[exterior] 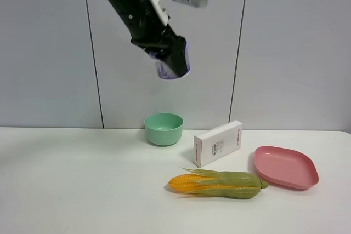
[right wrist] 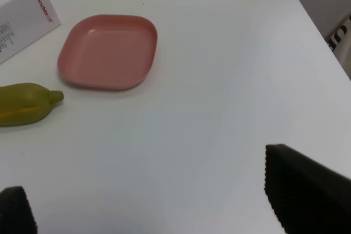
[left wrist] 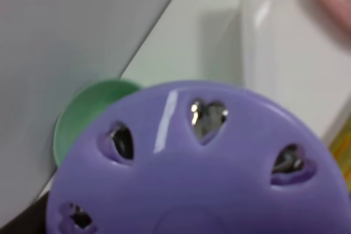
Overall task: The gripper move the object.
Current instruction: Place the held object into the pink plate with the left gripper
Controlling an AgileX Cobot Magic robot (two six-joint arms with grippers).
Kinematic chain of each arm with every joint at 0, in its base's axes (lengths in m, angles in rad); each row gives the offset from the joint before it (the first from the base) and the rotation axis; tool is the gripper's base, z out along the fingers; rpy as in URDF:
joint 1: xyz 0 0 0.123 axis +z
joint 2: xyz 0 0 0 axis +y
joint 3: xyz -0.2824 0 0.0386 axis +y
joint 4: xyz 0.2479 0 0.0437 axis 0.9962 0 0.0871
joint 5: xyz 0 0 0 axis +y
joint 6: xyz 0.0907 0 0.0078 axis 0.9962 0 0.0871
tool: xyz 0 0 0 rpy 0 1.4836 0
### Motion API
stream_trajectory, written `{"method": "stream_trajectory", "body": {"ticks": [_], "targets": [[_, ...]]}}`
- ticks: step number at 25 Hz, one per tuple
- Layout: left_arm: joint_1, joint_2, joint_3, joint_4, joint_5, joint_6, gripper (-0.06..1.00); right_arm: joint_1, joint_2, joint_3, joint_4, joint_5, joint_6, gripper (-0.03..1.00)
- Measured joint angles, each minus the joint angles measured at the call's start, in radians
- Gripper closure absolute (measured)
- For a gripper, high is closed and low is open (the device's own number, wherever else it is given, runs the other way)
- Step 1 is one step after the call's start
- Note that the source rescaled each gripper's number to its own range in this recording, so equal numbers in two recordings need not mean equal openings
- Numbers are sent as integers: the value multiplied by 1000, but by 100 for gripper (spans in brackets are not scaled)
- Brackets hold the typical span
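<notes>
My left gripper (exterior: 172, 63) is shut on the purple canister (exterior: 177, 72) and holds it high in the air, above the mint-green bowl (exterior: 163, 129). In the left wrist view the canister's lilac lid (left wrist: 203, 173) with heart-shaped holes fills the frame and hides the jaws; the bowl (left wrist: 82, 116) shows behind it. My right gripper (right wrist: 159, 206) is open and empty over bare white table; its black fingertips (right wrist: 304, 193) show at the frame's edge. It is out of the exterior high view.
On the white table stand a white box (exterior: 218, 143), a pink plate (exterior: 285, 167) and an ear of corn (exterior: 216, 183). The right wrist view also shows the plate (right wrist: 107, 50), the box (right wrist: 22, 17) and the corn's green end (right wrist: 24, 104).
</notes>
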Motion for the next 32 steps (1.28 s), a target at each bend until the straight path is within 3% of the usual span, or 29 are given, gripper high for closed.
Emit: {"method": "stream_trajectory", "body": {"ticks": [8, 17, 32], "targets": [[-131, 37, -189, 5, 16, -10, 93, 0, 0, 0, 0, 0, 0, -3], [-239, 248, -340, 4, -27, -10, 93, 0, 0, 0, 0, 0, 0, -3], [-259, 530, -364, -116, -479, -10, 93, 0, 0, 0, 0, 0, 0, -3]]}}
